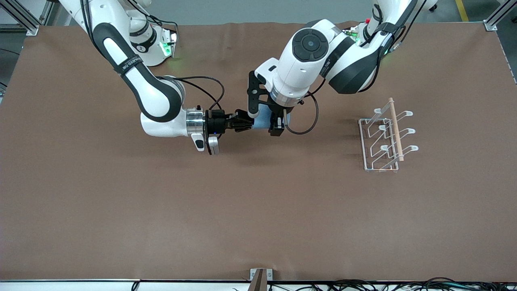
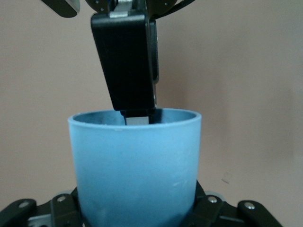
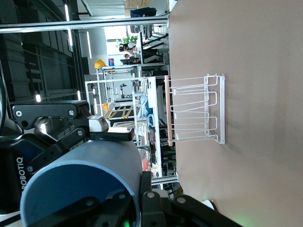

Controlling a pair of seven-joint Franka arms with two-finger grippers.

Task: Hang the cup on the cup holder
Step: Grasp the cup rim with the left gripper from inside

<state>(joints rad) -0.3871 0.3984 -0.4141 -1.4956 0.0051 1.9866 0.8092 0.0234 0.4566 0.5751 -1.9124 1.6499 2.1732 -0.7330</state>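
From the front camera, both arms meet above mid-table: the right gripper (image 1: 247,123) and the left gripper (image 1: 278,121) both clasp the cup (image 1: 262,119), well apart from the cup holder (image 1: 385,135) toward the left arm's end. The left wrist view shows one right finger (image 2: 127,66) dipping inside the cup's rim. The right wrist view shows the cup lying sideways in the right gripper's clasp (image 3: 137,201).

One camera looks down from high across the brown desk (image 1: 121,226). Two wrist cameras sit very close to the small light-blue plastic cup (image 2: 137,165), seen in all three.
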